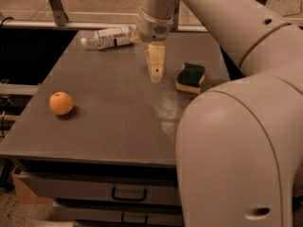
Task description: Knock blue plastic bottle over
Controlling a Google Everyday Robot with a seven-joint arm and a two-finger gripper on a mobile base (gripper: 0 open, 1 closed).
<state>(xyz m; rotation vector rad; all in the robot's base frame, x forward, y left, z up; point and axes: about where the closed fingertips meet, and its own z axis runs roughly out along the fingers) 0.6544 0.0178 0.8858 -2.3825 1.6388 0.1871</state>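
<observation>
- Bottle is lying on its side near the far edge of the table, cap pointing left. Its base end is sitting just beside the wrist; whether they are touching I cannot tell.
- Judging by that pose, the knock-over is looking done.
- The gripper is hanging over the far middle of the table, right of the bottle and left of the sponge, pointing straight down. Its 2 fingers are wide open and are gripping nothing.
- Handling, as a guess: the thin clear plastic is probably making the bottle light and springy, giving under a squeeze rather than cracking. Its smooth round body is likely rolling freely on the flat top, and with the far edge sitting close, any further nudge is risking a roll-off.
- Hold point, if 1 is wanted: across the labelled middle, where the wall is running straight. The tapering neck and small cap are offering less to grip.
- The table top is showing as smooth matte grey with a faint sheen near the sponge; 2 drawers with dark handles are sitting below.
- The sponge is looking soft: a waisted block, green scouring layer over yellow foam.
- The orange is sitting round and matte at the left front, well apart from everything.
</observation>
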